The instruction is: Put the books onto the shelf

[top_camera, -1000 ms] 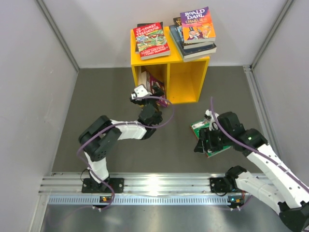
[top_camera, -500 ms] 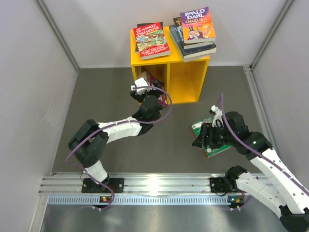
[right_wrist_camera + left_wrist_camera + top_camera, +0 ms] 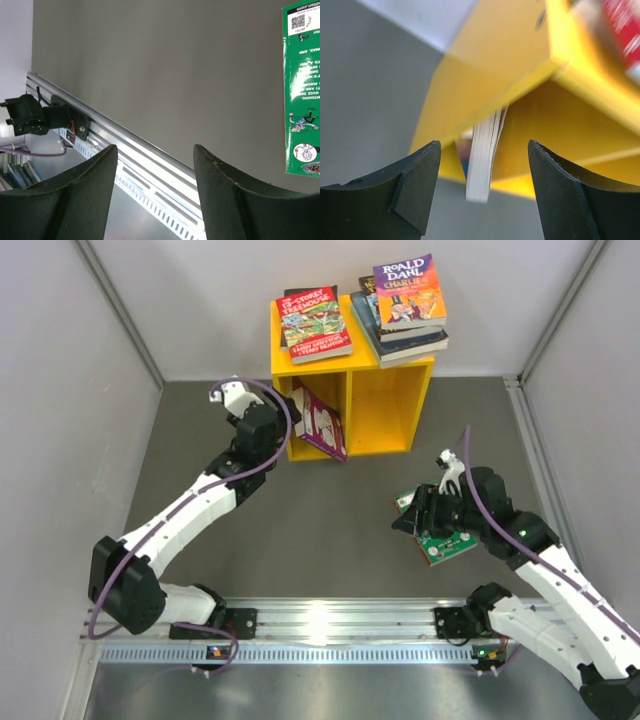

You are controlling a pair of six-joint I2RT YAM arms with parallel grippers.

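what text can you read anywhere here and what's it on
"ROALD DAHL", "CHARLIE": orange book, topmost on the right side of the shelf.
"STOREY TREEHOUSE": red book on the shelf's top, left side; its smaller lines read "ANDY GRIFFITHS" and "TERRY DENTON", its number is too blurred.
"...COM": back cover of the green book, right wrist view; the remaining upside-down print is too small.
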